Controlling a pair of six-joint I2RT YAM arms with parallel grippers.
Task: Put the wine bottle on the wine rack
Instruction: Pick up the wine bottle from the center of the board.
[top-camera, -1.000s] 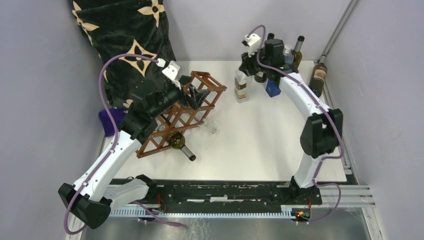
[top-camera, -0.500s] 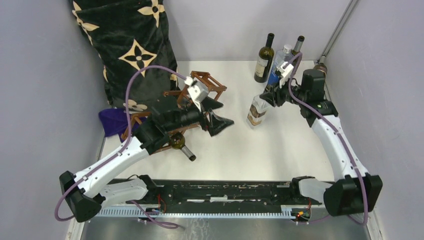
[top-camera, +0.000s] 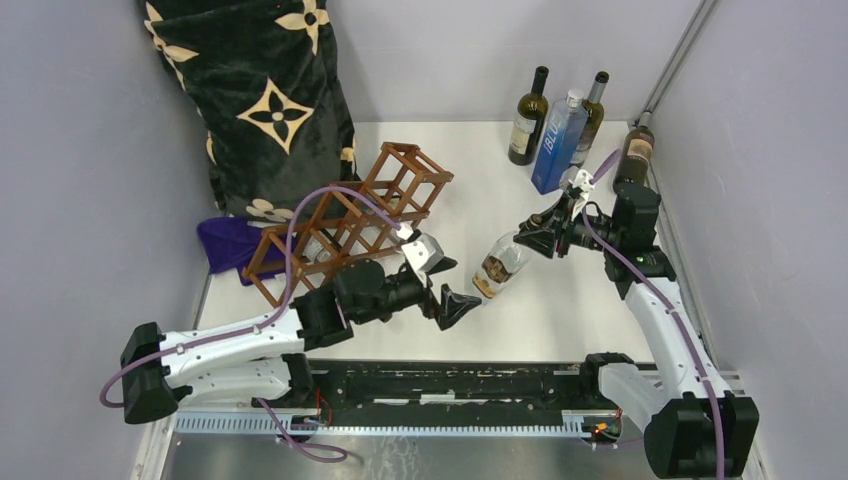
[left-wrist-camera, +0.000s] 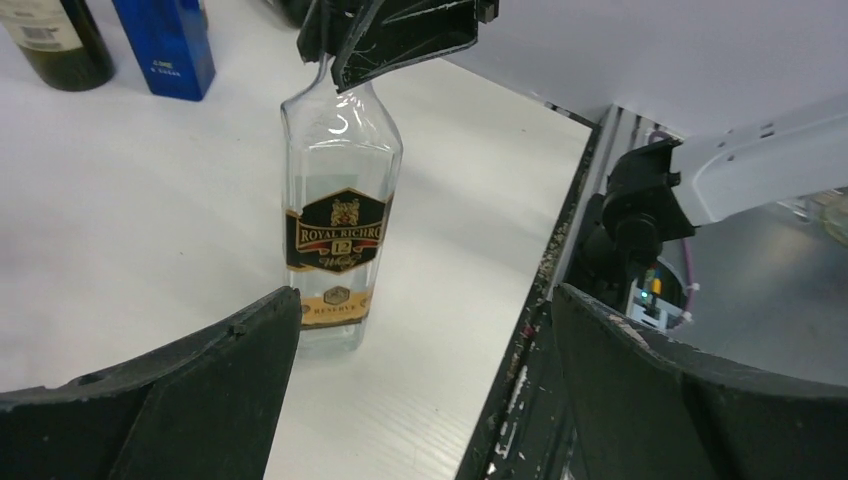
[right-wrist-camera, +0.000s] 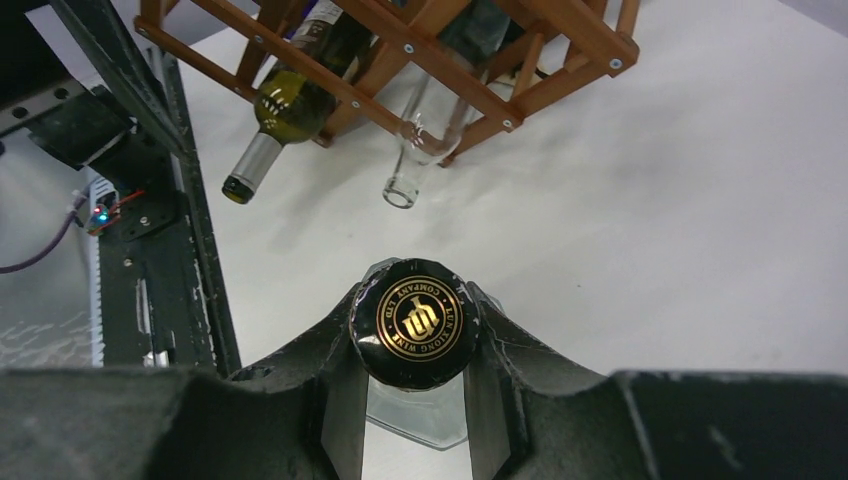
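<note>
One clear bottle (top-camera: 497, 268), leaning with its cap up, is pinched by the right end effector (top-camera: 532, 240). The left end effector (top-camera: 457, 286) is spread wide.

White table (top-camera: 470, 165) — wine rack (top-camera: 345, 220), upright bottles (top-camera: 553, 140).

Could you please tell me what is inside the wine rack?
Two bottles lie in the wine rack: a green bottle and a clear bottle, necks protruding. Their bases are hidden.
</note>
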